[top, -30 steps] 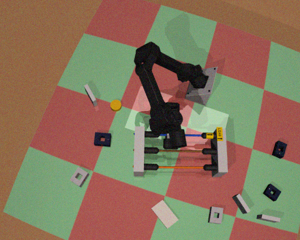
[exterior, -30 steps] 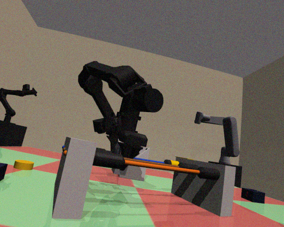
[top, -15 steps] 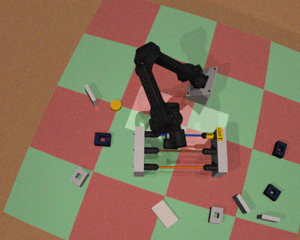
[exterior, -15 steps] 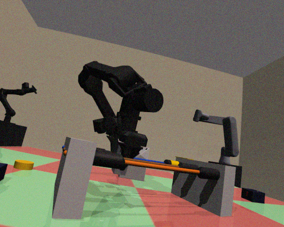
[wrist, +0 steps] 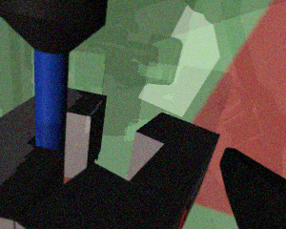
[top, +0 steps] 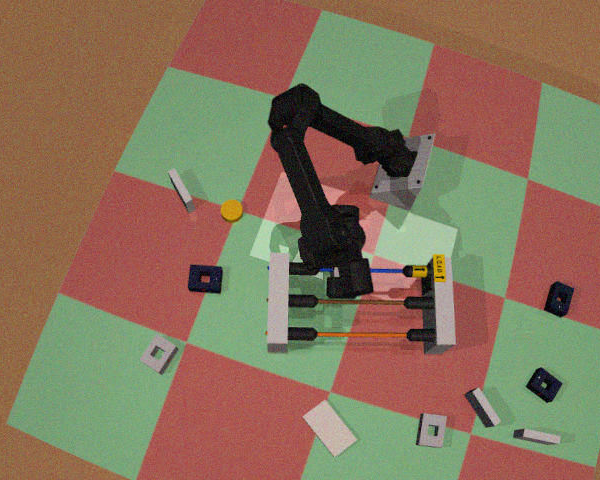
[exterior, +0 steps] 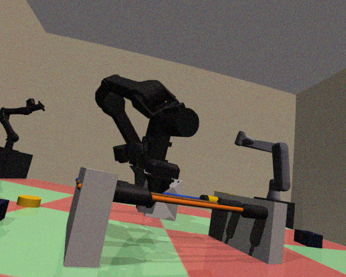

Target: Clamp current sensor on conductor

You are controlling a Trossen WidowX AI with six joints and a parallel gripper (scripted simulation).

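The LOAD conductor is the blue rod (top: 388,270) (exterior: 186,195) (wrist: 51,95) between two grey posts. A yellow LOAD label (top: 439,267) sits on the right post, beside a yellow arrow sleeve (top: 419,271) (exterior: 212,198). The black split-core sensor (wrist: 148,200), with pale inner faces and a gap between them, fills the lower wrist view. The blue rod runs down to its left part, where its lower end is hidden. Whether the sensor encloses the rod cannot be told, and its arrow is not visible. My gripper (top: 349,280) (exterior: 150,184) is open at the blue rod; one finger shows right of the sensor, apart from it.
A brown rod (top: 362,301) and an orange rod (top: 362,334) (exterior: 196,203) run parallel beside the blue one, between the left post (top: 278,304) (exterior: 91,220) and the right post (top: 445,315) (exterior: 277,232). A yellow disc (top: 231,210) (exterior: 29,201) and several dark and pale blocks lie around.
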